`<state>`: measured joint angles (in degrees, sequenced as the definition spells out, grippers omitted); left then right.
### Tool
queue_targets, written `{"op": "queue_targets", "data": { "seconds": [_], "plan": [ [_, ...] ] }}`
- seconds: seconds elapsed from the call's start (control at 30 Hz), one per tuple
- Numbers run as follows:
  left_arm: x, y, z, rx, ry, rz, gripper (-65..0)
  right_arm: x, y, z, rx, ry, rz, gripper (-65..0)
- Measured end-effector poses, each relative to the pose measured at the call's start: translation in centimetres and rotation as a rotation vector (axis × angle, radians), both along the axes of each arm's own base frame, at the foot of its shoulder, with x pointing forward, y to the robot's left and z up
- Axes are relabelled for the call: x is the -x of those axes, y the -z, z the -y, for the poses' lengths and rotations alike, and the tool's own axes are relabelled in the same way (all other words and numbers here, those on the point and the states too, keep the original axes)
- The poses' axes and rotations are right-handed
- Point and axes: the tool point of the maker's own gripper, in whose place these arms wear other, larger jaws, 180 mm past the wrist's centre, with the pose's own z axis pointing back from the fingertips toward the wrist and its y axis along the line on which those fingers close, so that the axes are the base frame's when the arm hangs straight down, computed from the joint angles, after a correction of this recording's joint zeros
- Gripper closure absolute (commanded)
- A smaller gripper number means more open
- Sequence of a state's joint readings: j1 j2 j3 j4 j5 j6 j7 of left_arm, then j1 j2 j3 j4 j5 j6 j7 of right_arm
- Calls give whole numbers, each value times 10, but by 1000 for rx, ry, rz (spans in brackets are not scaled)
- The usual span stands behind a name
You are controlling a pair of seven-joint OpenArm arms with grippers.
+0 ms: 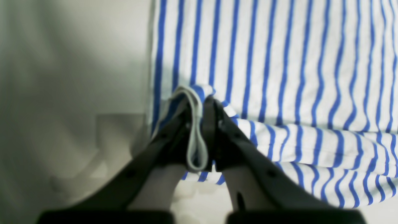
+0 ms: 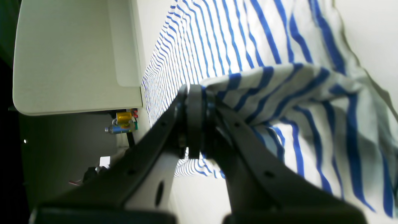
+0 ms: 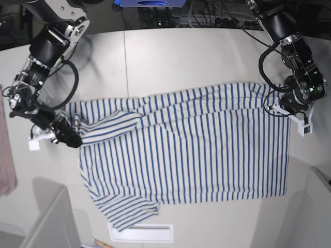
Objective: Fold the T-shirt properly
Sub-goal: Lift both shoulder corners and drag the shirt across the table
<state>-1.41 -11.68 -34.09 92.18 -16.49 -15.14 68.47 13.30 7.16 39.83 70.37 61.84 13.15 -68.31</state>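
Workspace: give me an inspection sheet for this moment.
Surface: pale table, bare around the shirt.
Job's things: T-shirt spread out, far edge folded over; one sleeve lies flat at the near side.
Clutter: pinkish cloth at the edge.
Grippers: left end effector shut on the hem; right end effector shut on the shirt's edge.
Cables: black cables behind the table.
Surroundings: blue item beyond the far edge.

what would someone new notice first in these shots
The big blue-striped T-shirt spreads across the middle of the pale table. At its two far edges the pincers grip it: the left pincer is shut on a bunched white-trimmed edge, and the right pincer pinches a striped fold. A pinkish cloth lies at the base view's left edge.
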Motion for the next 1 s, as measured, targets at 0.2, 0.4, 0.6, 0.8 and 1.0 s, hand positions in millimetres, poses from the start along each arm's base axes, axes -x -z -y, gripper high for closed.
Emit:
{"op": "queue_targets", "data": {
  "seconds": [0.2,0.4,0.6,0.8,1.0],
  "plan": [
    [-12,-1,2,24,-2,20,0,-8,-2,-5,-10,-19,5,0],
    [-12,-1,-1,13,2,13,0,-3,19,-30,-49,-79,-63,0],
    [-11,-1,-2,13,0,13,-30,-8,17,-20,-36,-35,-49,-267],
    [-24,-11,-6,-9,-7,105,-448,-5,13,5,44,86,15,-272],
    [-18,-36,-9,-18,-40,225,-637,28,7,37,143,255,5,-272]
  ]
}}
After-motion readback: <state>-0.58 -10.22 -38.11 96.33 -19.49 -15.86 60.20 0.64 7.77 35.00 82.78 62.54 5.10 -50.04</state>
